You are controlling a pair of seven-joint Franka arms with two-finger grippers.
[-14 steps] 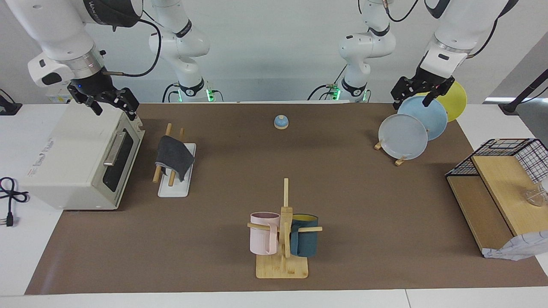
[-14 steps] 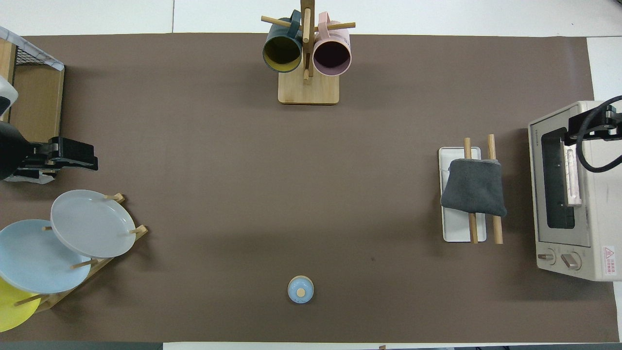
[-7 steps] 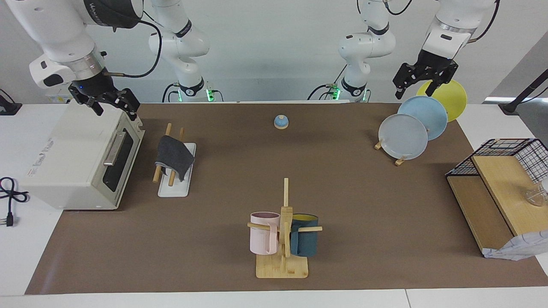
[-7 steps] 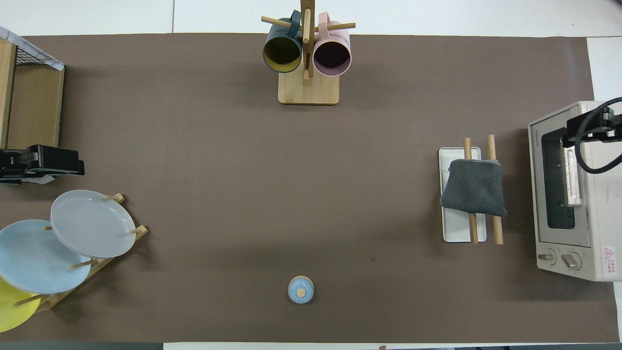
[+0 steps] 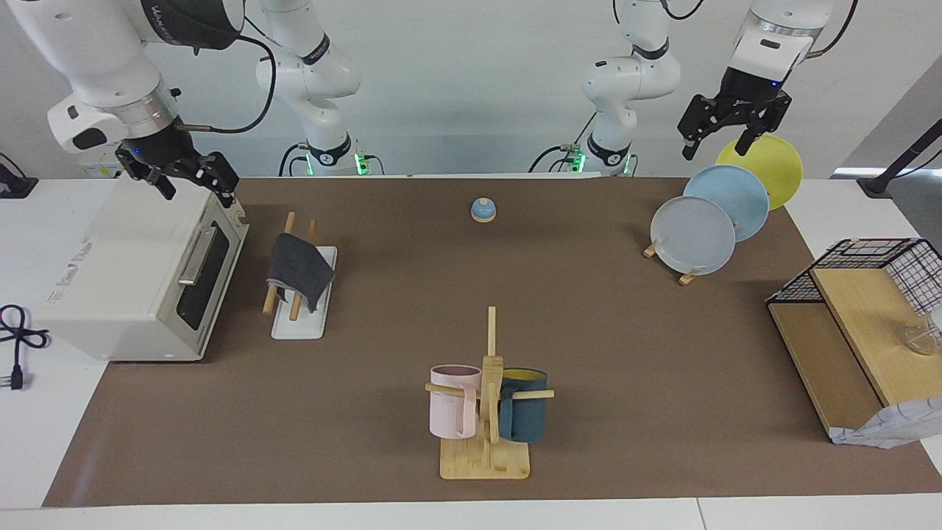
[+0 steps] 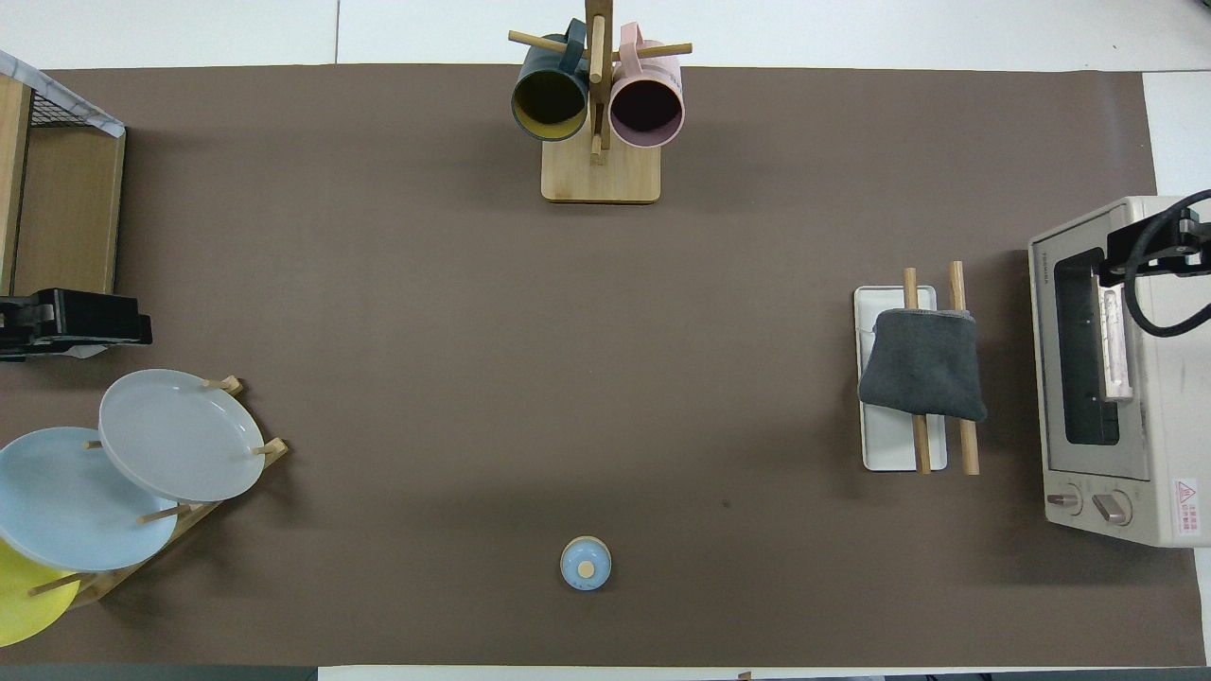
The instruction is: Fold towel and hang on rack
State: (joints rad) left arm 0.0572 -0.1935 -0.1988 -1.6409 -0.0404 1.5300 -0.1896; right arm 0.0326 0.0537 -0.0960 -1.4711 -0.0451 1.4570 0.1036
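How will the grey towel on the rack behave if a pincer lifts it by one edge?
The towel sags over the rack's rods, so it is likely floppy, would probably unfold, and seems light.

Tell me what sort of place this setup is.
Most likely a robotics lab with a mock kitchen tabletop, not a real kitchen. A toaster oven, a mug tree and a plate rack sit spaced out on a brown mat, with a folded towel already draped over its rack.

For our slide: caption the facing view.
Folded towel draped over rack; both open grippers, left and right, raised clear.
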